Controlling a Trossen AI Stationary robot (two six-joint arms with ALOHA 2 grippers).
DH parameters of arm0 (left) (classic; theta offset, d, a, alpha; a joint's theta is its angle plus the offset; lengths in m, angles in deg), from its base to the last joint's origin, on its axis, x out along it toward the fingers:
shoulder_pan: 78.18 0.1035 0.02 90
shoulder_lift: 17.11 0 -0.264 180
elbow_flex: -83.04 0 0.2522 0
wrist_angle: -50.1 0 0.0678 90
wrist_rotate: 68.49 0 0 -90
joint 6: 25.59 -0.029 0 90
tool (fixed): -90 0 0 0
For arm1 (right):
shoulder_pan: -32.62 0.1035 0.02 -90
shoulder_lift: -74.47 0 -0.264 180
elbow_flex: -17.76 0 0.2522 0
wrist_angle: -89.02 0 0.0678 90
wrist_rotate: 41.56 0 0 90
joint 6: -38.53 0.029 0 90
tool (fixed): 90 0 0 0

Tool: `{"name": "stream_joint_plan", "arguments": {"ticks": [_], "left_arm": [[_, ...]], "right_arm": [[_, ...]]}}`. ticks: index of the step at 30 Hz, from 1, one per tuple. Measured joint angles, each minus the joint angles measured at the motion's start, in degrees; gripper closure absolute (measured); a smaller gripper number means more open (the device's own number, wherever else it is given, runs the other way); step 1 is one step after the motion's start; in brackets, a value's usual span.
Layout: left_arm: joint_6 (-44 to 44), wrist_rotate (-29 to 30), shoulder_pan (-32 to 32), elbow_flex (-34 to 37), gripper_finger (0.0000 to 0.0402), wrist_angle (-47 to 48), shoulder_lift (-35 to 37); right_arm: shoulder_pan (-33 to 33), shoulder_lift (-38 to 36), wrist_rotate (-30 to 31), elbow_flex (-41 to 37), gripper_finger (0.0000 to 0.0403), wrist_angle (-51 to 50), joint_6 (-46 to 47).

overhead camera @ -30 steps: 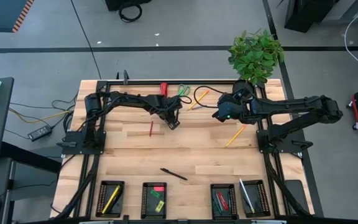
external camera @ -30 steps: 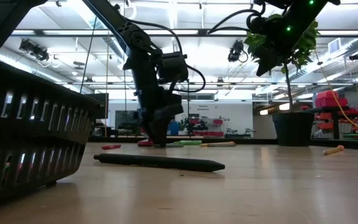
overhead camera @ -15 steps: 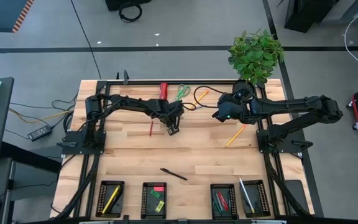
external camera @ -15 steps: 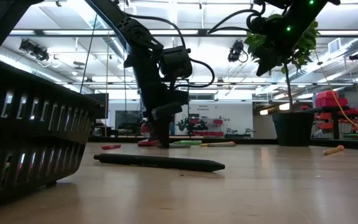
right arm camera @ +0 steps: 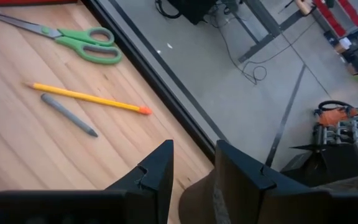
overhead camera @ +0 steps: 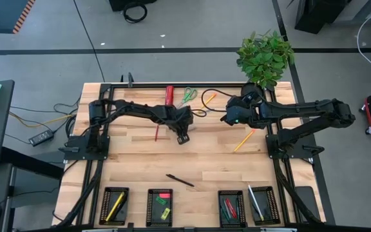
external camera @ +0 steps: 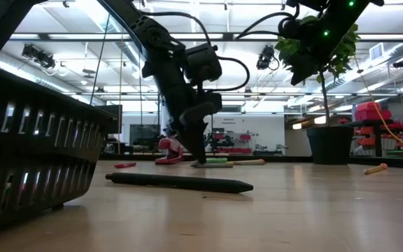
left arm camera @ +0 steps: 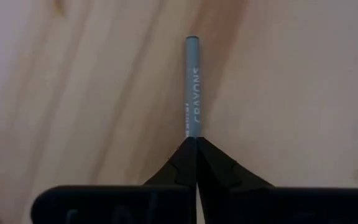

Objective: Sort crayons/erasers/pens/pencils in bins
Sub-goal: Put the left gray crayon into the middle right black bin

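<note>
**A:** Where is the left gripper (overhead camera: 183, 138)?

**B:** Out over the middle of the table (overhead camera: 134, 164), tip down. In its wrist view the two fingers (left arm camera: 180, 167) are pinched together on nothing, above the end of a grey crayon (left arm camera: 192, 87); the word CRAYONS is printed along it. The crayon lies straight out from the fingertips on bare wood.

**A:** And the right gripper (overhead camera: 226, 118)?

**B:** Held above the far right part of the table, near the potted plant (overhead camera: 266, 57). Fingers (right arm camera: 156, 174) apart, nothing between them. Its wrist view looks over the table edge at green-handled scissors (right arm camera: 73, 41), a yellow pencil (right arm camera: 89, 98) with an orange tip, and a grey stick (right arm camera: 68, 114) just beside the pencil.

**A:** Loose items?

**B:** A red crayon (overhead camera: 157, 133) lies just left of the left gripper. An orange pencil (overhead camera: 243, 140) lies toward the right edge. A black pen (overhead camera: 180, 180) lies alone on the near half, between the arms and the bins; in the low view it lies flat in the foreground (external camera: 179, 183).

**A:** Bins?

**B:** Four black bins in a row along the near edge. Far-left bin (overhead camera: 103, 205) holds a yellow stick; the second (overhead camera: 149, 206) holds small flat blocks, one red-pink, one green, one yellow; the third (overhead camera: 220, 207) holds short red and dark sticks; the far-right bin (overhead camera: 271, 205) holds a whitish stick.
</note>
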Motion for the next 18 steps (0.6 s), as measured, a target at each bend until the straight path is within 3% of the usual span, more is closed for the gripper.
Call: {"name": "stream_joint_plan", "arguments": {"ticks": [9, 18], "left_arm": [[-0.08, -6.07, -2.40, 0.02, 0.0383, -0.27, -0.02], [-1.84, -5.06, -4.55, 0.00, 0.0386, -0.42, -0.02]], "right_arm": [[0.02, 0.00, 0.43, 0.00, 0.0278, -0.37, 0.02], [0.00, 0.00, 0.41, 0.00, 0.0278, -0.37, 0.17]]}}
